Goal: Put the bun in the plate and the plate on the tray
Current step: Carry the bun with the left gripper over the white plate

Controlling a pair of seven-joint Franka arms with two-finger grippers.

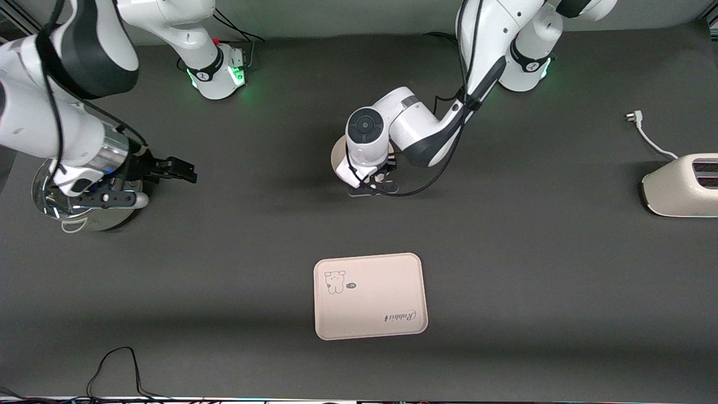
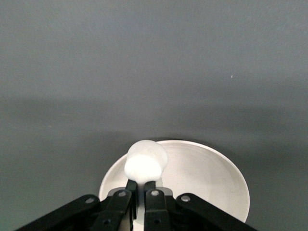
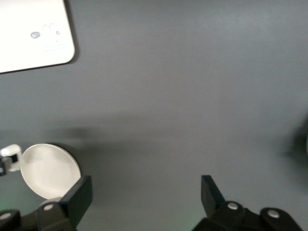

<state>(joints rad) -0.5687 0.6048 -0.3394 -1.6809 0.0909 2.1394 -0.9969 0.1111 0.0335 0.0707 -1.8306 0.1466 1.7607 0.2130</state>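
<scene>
My left gripper (image 2: pixel 143 185) is shut on the bun (image 2: pixel 146 161), a small off-white rounded lump held at its fingertips just above the plate (image 2: pixel 207 178), near the plate's rim. In the front view the left gripper (image 1: pixel 374 185) is low over the middle of the table, and the arm hides most of the plate (image 1: pixel 338 160). The tray (image 1: pixel 369 295), with its animal drawing and "Rabbit" script, lies nearer to the front camera than the plate. My right gripper (image 1: pixel 188 171) is open and empty at the right arm's end of the table; it also shows in the right wrist view (image 3: pixel 144 192), along with the plate (image 3: pixel 50 171) and a tray corner (image 3: pixel 33 33).
A cream-white pot (image 1: pixel 84 205) with a clear lid stands under the right arm's wrist. A white toaster (image 1: pixel 681 185) with a loose cord and plug (image 1: pixel 645 132) sits at the left arm's end of the table. Dark bare mat lies between plate and tray.
</scene>
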